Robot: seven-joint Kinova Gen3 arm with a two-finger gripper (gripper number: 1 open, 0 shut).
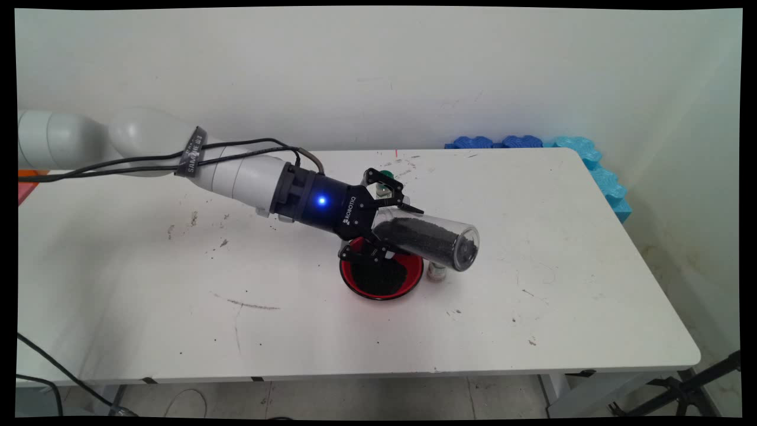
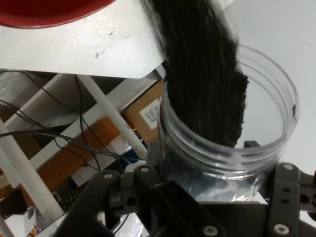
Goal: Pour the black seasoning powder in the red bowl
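Observation:
My gripper (image 1: 390,228) is shut on a clear plastic jar (image 1: 432,239) partly filled with black granules. The jar is tipped almost flat, its far end pointing right and slightly down. Just below the gripper, a red bowl (image 1: 415,278) stands on the white table (image 1: 532,325) with a heap of the same black granules in it. In the hand view the jar (image 2: 222,123) fills the centre between the fingers of the gripper (image 2: 217,197), with the granules pouring out over its rim. The red bowl (image 2: 44,12) shows at the top left, on the table (image 2: 98,44).
A small bottle (image 1: 436,272) stands just right of the bowl, under the jar. Another small green-capped bottle (image 1: 384,176) stands behind the gripper. Blue foam mats (image 1: 591,160) line the table's back right corner. Black specks and smears dot the tabletop.

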